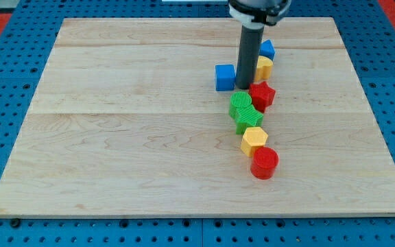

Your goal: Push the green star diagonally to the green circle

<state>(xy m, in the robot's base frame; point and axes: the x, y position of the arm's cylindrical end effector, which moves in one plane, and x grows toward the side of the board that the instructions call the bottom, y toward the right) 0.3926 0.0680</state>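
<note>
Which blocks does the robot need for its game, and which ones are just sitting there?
Needed: green star, green circle, my tip just above the circle.

Just sitting: blue cube, blue block, yellow block, red block, yellow hexagon, red cylinder.

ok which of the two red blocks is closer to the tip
The upper red block, just right of my tip and beside the green pair. The other red block sits lowest in the column, below the yellow one.

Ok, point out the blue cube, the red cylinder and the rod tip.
blue cube point(225, 77), camera view, front face.
red cylinder point(265, 160), camera view, top face.
my tip point(243, 88), camera view, rod's very lower end.
</note>
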